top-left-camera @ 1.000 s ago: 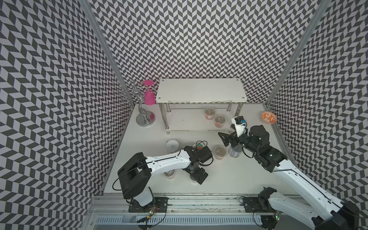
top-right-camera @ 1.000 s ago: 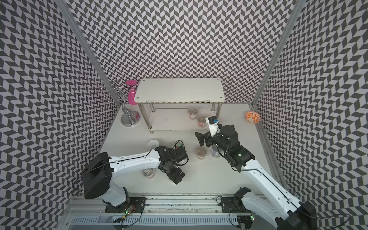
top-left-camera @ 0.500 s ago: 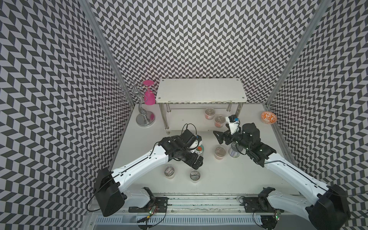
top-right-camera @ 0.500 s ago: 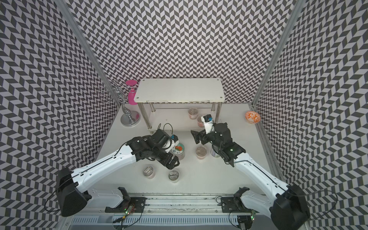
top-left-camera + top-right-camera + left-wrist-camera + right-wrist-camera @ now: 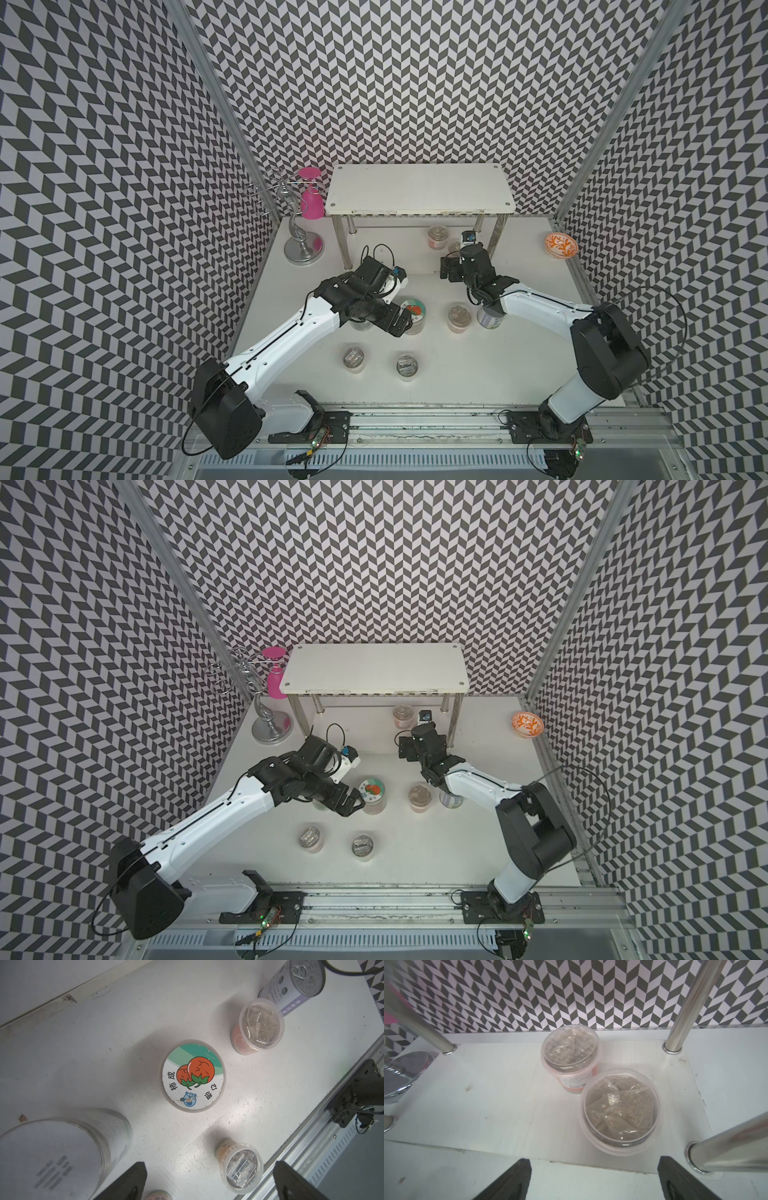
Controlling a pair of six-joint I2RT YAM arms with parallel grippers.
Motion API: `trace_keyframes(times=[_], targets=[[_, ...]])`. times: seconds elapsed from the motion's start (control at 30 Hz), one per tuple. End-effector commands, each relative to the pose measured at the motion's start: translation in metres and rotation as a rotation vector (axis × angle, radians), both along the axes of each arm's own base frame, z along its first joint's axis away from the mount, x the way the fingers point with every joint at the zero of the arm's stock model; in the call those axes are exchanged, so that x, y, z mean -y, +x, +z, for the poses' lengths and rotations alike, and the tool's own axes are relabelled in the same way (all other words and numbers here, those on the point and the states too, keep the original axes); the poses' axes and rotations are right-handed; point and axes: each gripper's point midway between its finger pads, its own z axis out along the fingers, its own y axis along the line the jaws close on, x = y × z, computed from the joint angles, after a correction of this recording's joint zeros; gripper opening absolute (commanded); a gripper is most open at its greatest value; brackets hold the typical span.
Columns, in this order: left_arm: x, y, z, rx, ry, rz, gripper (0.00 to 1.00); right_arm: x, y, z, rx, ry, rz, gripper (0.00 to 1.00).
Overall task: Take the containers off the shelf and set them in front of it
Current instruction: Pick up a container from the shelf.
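Containers (image 5: 413,313) are split between two places. On the lower tier of the shelf (image 5: 419,189) stand two clear-lidded cups, the far cup (image 5: 571,1049) and the near cup (image 5: 618,1105), close together toward its right end. In front of the shelf, on the bench (image 5: 457,374), stand a persimmon-lidded jar (image 5: 193,1076), a white-lidded jar (image 5: 52,1157) mostly hidden under the left arm (image 5: 291,336) in both top views, a pull-tab tin can (image 5: 299,982) with a middle cup (image 5: 259,1024) just beside it, and nearer the rail (image 5: 415,419) a left front cup (image 5: 353,357) and a right front cup (image 5: 407,365). The left pincer (image 5: 208,1162) is spread and empty, hovering over the bench just beside the persimmon-lidded jar. The right pincer (image 5: 592,1159) is likewise spread and empty, at the front edge of the lower tier, facing the two cups. A pink goblet (image 5: 311,203) is beside the shelf's left end, a patterned bowl (image 5: 561,246) off its right.
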Motion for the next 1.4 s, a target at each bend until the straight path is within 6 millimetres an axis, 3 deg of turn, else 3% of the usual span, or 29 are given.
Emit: trace_keyframes(times=[0.0, 0.37, 0.47, 0.67, 0.83, 1.1, 1.37], targets=[[0.001, 0.001, 0.005, 0.027, -0.032, -0.009, 1.00, 0.006, 0.023, 0.014, 0.087, 0.012, -0.074, 0.99], [-0.005, 0.000, 0.002, 0.024, -0.024, -0.001, 1.00, 0.013, 0.064, 0.004, 0.124, -0.020, -0.076, 1.00], [-0.006, 0.000, 0.002, 0.024, -0.022, 0.001, 1.00, 0.010, 0.070, 0.002, 0.117, -0.035, -0.063, 0.94], [-0.007, -0.003, 0.001, 0.020, -0.031, 0.009, 1.00, 0.003, 0.067, 0.003, 0.116, -0.057, 0.004, 0.73], [-0.007, -0.004, -0.003, 0.009, -0.028, 0.009, 1.00, 0.001, 0.055, 0.010, 0.116, -0.050, 0.051, 0.71], [-0.006, -0.003, -0.004, 0.010, -0.030, 0.008, 1.00, -0.021, 0.003, 0.039, 0.137, -0.006, 0.264, 0.69], [-0.006, -0.001, -0.007, 0.016, -0.025, 0.008, 1.00, -0.048, -0.094, 0.065, 0.160, 0.074, 0.549, 0.66]])
